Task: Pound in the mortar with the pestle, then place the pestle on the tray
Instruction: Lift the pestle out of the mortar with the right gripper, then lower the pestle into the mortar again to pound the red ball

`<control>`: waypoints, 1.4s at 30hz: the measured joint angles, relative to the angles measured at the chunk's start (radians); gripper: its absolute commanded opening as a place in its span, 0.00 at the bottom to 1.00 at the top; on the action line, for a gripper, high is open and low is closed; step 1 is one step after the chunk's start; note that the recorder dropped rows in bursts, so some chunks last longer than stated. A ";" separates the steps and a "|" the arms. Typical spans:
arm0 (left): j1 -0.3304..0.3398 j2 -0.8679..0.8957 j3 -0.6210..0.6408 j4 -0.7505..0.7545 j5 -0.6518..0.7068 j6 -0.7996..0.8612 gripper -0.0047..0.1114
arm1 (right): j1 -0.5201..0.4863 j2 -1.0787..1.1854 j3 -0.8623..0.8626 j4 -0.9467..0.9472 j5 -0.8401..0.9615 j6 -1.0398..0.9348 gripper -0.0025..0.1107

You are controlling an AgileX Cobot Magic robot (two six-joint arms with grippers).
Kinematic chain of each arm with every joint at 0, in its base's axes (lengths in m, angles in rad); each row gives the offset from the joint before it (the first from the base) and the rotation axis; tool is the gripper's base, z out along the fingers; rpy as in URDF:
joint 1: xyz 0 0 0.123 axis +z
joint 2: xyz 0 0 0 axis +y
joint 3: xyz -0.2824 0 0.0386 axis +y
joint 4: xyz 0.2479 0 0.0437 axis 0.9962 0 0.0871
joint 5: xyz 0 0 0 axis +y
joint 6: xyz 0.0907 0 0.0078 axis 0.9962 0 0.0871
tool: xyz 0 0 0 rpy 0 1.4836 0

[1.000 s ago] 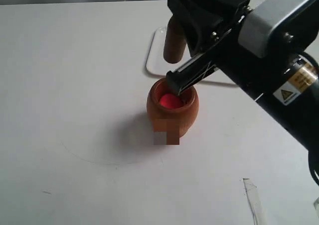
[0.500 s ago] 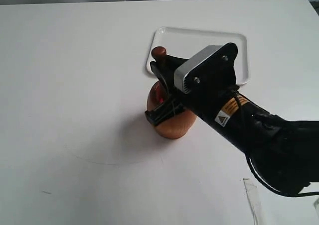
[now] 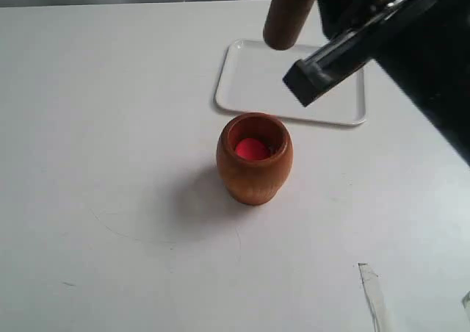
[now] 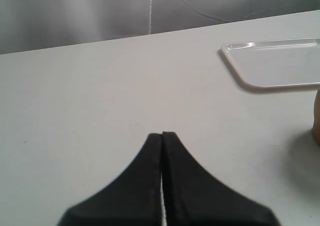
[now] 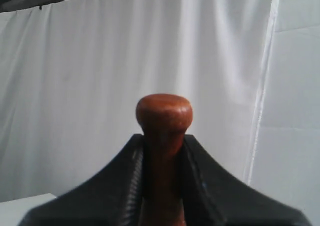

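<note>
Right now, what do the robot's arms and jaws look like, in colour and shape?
The left gripper and right gripper have matte black jaws, broad-based, tapering to narrow tips. The right arm is black too; a silvery strip runs along one jaw.

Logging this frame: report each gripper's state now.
Left gripper: closed, holding nothing.
Right gripper: closed on the slim dark brown wooden pestle.

My right hand [image 5: 162, 145] has come up off the mortar [image 3: 254, 161], drawing the pestle [image 3: 288, 15] clear of it since the downstroke half a second ago. Its blunt end now hangs high at the mortar's 12 o'clock, by the tray's [image 3: 257, 82] 12 o'clock edge. The mortar's red inside shows again.
</note>
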 measured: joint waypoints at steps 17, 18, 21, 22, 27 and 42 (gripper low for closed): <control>0.000 0.000 0.000 0.000 0.000 0.000 0.04 | 0.000 0.447 0.000 0.004 0.189 0.059 0.02; 0.000 0.000 0.000 0.000 0.000 0.000 0.04 | 0.000 0.486 -0.003 0.001 0.151 0.069 0.02; 0.000 0.000 0.000 0.000 0.000 0.000 0.04 | 0.000 0.547 -0.013 0.001 0.057 0.090 0.02; 0.000 0.000 0.000 0.000 0.000 0.000 0.04 | 0.000 0.558 -0.013 0.001 0.032 0.095 0.02; 0.000 0.000 0.000 0.000 0.000 0.000 0.04 | 0.000 0.529 -0.003 -0.004 -0.019 0.117 0.02; 0.000 0.000 0.000 0.000 0.000 0.000 0.04 | 0.000 0.025 -0.002 -0.068 0.017 0.035 0.02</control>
